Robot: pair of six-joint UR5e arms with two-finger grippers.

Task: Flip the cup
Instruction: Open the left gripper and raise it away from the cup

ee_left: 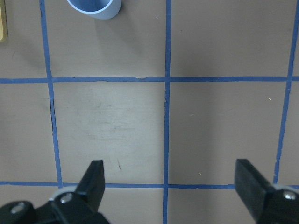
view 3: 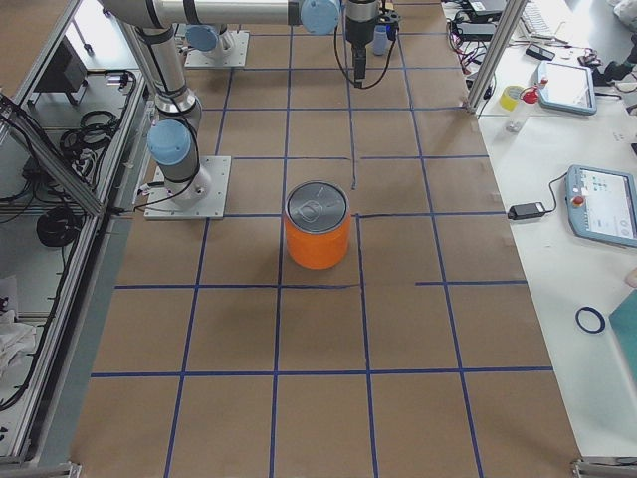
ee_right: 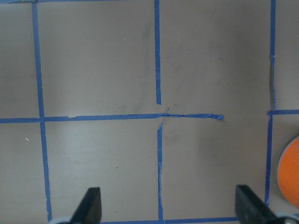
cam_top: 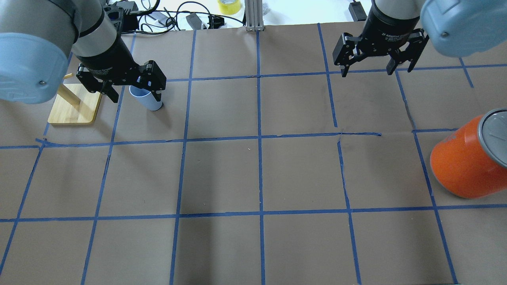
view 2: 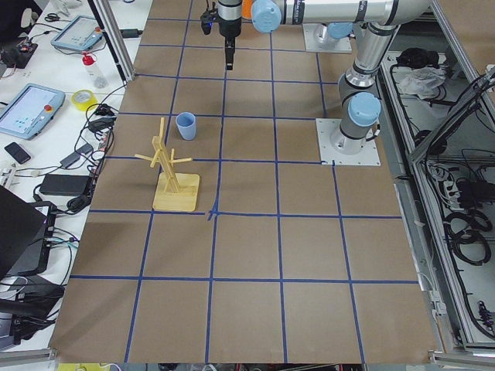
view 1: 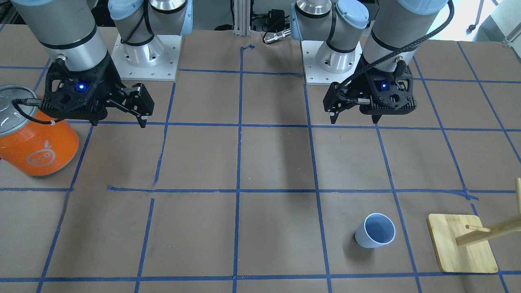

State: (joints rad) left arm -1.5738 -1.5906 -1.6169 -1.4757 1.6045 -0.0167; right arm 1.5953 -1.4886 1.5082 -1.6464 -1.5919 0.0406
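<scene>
The cup (view 1: pixel 375 236) is small and pale blue. It stands upright on the brown paper with its open mouth up, beside the wooden rack. It also shows in the overhead view (cam_top: pixel 149 102), partly behind my left gripper, in the exterior left view (view 2: pixel 186 125), and at the top edge of the left wrist view (ee_left: pixel 93 7). My left gripper (view 1: pixel 354 119) (cam_top: pixel 136 95) (ee_left: pixel 170 179) is open and empty. It hangs above the table, on the robot's side of the cup. My right gripper (view 1: pixel 119 120) (cam_top: pixel 370 71) (ee_right: pixel 169 203) is open and empty, far from the cup.
A large orange can (view 1: pixel 36 138) (cam_top: pixel 467 158) (view 3: pixel 318 234) with a silver top stands on the robot's right side, its edge in the right wrist view (ee_right: pixel 289 172). A wooden peg rack (view 1: pixel 462 248) (cam_top: pixel 75 105) (view 2: pixel 172 174) stands beside the cup. Blue tape lines grid the table.
</scene>
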